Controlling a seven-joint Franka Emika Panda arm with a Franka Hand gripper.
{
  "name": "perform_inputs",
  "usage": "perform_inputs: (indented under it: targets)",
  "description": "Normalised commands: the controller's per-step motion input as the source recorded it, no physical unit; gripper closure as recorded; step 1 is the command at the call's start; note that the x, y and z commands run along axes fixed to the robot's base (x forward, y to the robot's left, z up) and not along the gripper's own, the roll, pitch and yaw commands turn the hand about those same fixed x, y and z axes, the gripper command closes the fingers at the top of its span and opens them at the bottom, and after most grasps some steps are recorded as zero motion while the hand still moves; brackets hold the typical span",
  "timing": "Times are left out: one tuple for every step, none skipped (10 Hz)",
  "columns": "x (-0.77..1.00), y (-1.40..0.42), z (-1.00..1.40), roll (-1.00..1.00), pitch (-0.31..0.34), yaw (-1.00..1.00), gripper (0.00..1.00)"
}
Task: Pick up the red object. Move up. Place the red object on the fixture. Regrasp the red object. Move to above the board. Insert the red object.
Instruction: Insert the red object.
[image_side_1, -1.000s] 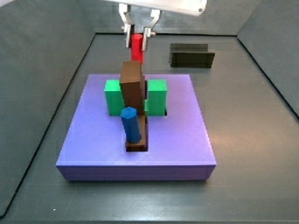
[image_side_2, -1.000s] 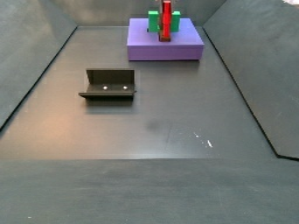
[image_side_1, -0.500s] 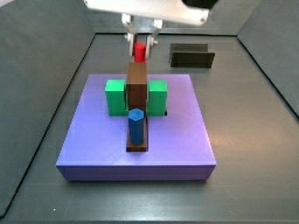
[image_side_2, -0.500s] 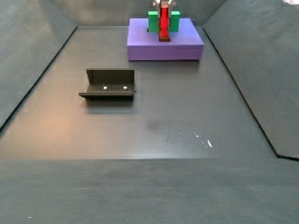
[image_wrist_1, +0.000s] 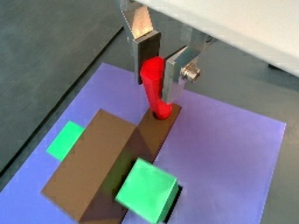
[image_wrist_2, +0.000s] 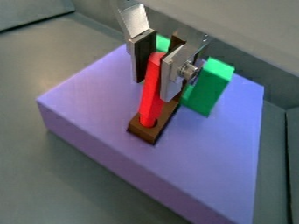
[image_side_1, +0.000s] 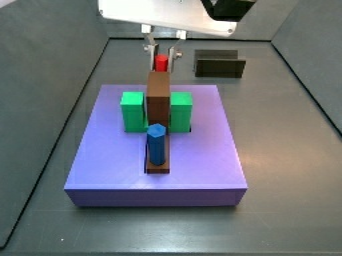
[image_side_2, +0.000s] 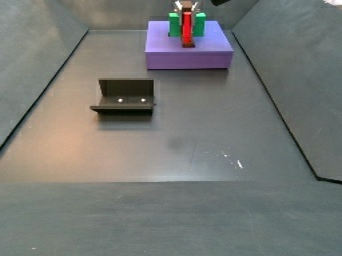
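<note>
Wrist views give the nearest look: the gripper (image_wrist_1: 160, 61) is seen directly over the large flat purple-blue square board (image_wrist_2: 93, 105), its flat silver fingers (image_wrist_2: 181, 68) pinching the upper part of the small thin bright red peg (image_wrist_2: 151, 87). The peg is held upright, and its lower end is seen at, or just inside, a dark opening in the brown strip (image_wrist_2: 152, 129) on the board; how deep it sits cannot be told. The peg looks smooth, faceted and glossy, of even thickness, with a rounded lower tip in a wrist view (image_wrist_1: 163, 110).

The step in hand is judged to be the insertion. It would be done well by keeping the peg vertical, lowering it straight and slowly, and easing the pinch only once the peg is seated, since a tilt could jam it against the edge of the opening.

Green blocks (image_wrist_1: 147, 188) are seen beside the tall brown bar (image_wrist_1: 96, 171) on the board. In a side view the short blue hexagonal peg (image_side_1: 154, 142) stands nearest, then the brown bar, then the red peg (image_side_1: 162, 62) under the gripper (image_side_1: 163, 45) at the board's far part. Farthest, well apart on the grey counter (image_side_1: 287, 120), the small dark box-like fixture (image_side_1: 219, 64) is seen standing bare.
</note>
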Motion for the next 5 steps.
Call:
perform_inputs:
  targets:
    - [0.20, 0.28, 0.20, 0.13, -0.037, 0.00, 1.00]
    - [0.00, 0.09, 0.00, 0.04, -0.050, 0.00, 1.00]
    - [-0.25, -0.04, -0.19, 0.00, -0.129, 0.09, 1.00]
    - [-0.51, -0.06, -0.21, 0.00, -0.209, 0.13, 1.00]
    - [-0.41, -0.04, -0.22, -0.01, -0.177, 0.13, 1.00]
